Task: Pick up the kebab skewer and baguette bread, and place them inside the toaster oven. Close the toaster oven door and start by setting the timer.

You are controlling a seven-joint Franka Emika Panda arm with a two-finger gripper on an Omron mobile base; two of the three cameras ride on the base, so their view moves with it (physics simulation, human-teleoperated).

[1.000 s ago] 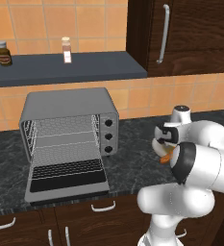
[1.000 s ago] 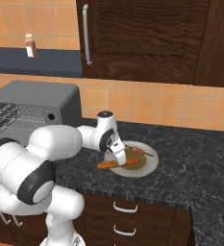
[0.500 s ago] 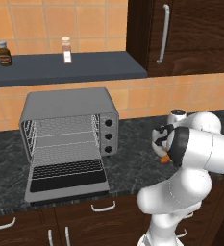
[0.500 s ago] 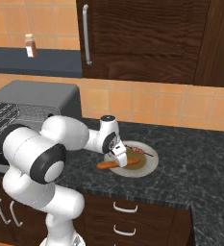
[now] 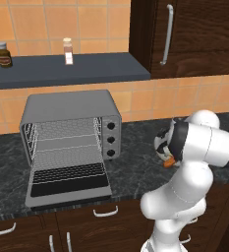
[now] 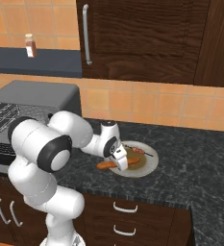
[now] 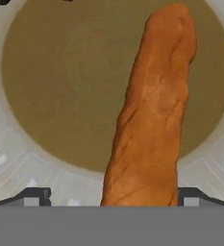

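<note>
1. Left of the plate [image 6: 149,166], on the dark speckled counter [image 6: 195,158], stands the toaster oven [image 5: 69,133], a grey box with wire racks showing inside and three black knobs stacked down its right side.
2. Hinged down flat in front of that oven lies the toaster oven door [image 5: 69,186], its dark glass facing up and its outer edge toward the counter's front.
3. Right of the oven, well apart from it, sits the plate, round, with a pale rim and an olive-brown centre.
4. Across the plate lies the baguette bread [image 6: 105,165], orange-brown with rounded ends. In the right base view its long axis runs roughly left to right, and its left end sticks out past the plate's rim toward the oven. In the hand view the loaf [image 7: 149,115] runs from the bottom middle up to the upper right, its far tip over the brown centre.
5. Low over the plate's left part hangs the gripper [image 6: 120,161], pointing down. Its jaws are spread wide, one dark tip on each side of the loaf's near end, and they grip nothing.
6. On the plate's far side lies the kebab skewer [image 6: 136,151], thin, with small reddish bits. It runs roughly left to right, beyond the loaf.
</note>
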